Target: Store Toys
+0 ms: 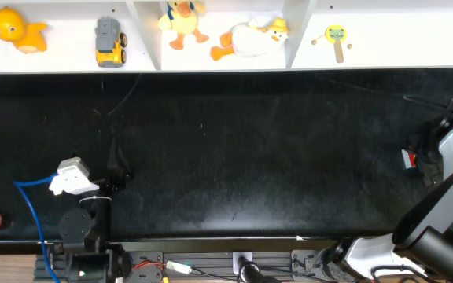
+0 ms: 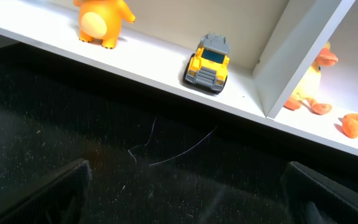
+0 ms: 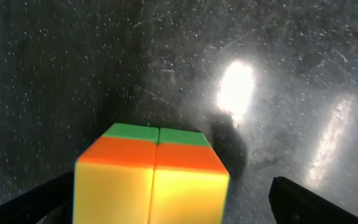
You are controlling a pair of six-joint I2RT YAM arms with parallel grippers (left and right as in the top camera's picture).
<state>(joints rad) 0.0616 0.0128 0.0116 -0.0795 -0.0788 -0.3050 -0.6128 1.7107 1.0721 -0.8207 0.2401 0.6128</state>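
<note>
My right gripper (image 3: 169,193) straddles the orange, yellow and green plastic cube (image 3: 151,177), fingers apart, not yet clamped, well short of the white shelf (image 1: 69,67). I'm at the grasp step: next I close, lift and carry it shelfward. My left gripper (image 2: 186,186) hangs spread, facing that shelf.

The black table (image 1: 234,149) gives wide passage between the arm bases and the white shelf (image 1: 226,70). Inside it, upright dividers (image 1: 149,31) and toys (image 1: 250,39) narrow each compartment; most room is beside the small rattle (image 1: 336,38).
</note>
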